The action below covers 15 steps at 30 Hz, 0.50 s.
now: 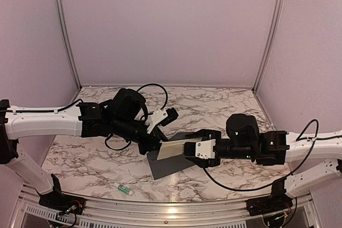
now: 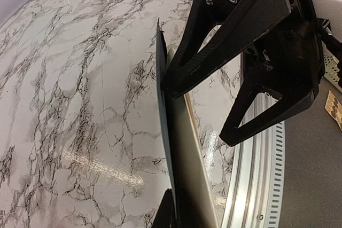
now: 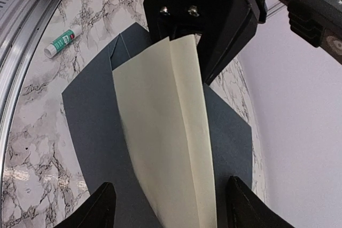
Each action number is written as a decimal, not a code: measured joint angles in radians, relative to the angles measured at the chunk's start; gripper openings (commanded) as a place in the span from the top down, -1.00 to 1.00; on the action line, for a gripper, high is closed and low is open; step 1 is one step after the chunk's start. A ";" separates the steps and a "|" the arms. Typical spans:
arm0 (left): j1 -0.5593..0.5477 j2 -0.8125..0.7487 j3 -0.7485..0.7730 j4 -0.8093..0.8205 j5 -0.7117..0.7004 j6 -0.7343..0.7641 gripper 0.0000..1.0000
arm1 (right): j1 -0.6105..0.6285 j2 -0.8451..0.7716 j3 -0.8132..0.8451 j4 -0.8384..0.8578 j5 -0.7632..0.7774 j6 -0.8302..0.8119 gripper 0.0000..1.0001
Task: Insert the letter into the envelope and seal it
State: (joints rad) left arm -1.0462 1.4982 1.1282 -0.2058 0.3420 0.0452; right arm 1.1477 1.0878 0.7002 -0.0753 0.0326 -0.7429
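Left jaws clenched on the envelope (image 1: 163,168), right jaws parted around the letter (image 1: 172,149), I judged a square pinch necessary before sliding it in.

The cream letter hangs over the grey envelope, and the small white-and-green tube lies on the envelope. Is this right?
No. The tube lies on the bare table, apart from the envelope, as the right wrist view shows. The letter does hang over the envelope.
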 measured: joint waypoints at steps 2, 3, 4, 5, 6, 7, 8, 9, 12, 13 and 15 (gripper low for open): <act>0.000 0.000 0.000 0.000 0.005 0.000 1.00 | 0.000 0.012 0.000 0.011 -0.004 -0.009 -0.29; 0.000 0.000 0.000 0.000 0.008 0.001 1.00 | -0.002 0.015 0.000 0.016 -0.006 -0.014 -0.27; 0.000 0.000 0.000 0.000 0.011 0.002 1.00 | -0.004 0.016 0.000 0.022 -0.010 -0.018 -0.21; 0.000 0.000 0.000 0.000 0.015 0.003 1.00 | -0.006 0.017 0.000 0.028 -0.017 -0.020 -0.13; 0.001 0.000 0.000 0.000 0.017 0.004 1.00 | -0.010 0.018 0.000 0.039 -0.025 -0.024 0.01; 0.001 0.000 0.000 0.000 0.018 0.005 1.00 | -0.015 0.018 0.000 0.048 -0.034 -0.026 0.13; 0.001 0.000 0.000 0.000 0.018 0.005 1.00 | -0.021 0.018 0.000 0.055 -0.043 -0.029 0.21; 0.001 0.000 0.000 0.000 0.020 0.007 1.00 | -0.027 0.019 0.000 0.060 -0.051 -0.027 0.31; 0.001 0.001 0.000 0.000 0.022 0.007 1.00 | -0.044 0.022 0.000 0.069 -0.075 -0.019 0.40; 0.001 0.001 0.000 0.000 0.024 0.007 1.00 | -0.049 0.023 0.000 0.068 -0.079 -0.018 0.43; 0.001 0.001 0.000 0.000 0.024 0.007 1.00 | -0.054 0.026 0.000 0.068 -0.089 -0.016 0.49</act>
State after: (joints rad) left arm -1.0454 1.4994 1.1286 -0.2058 0.3664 0.0525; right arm 1.0939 1.1141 0.7002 -0.0071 -0.0559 -0.7586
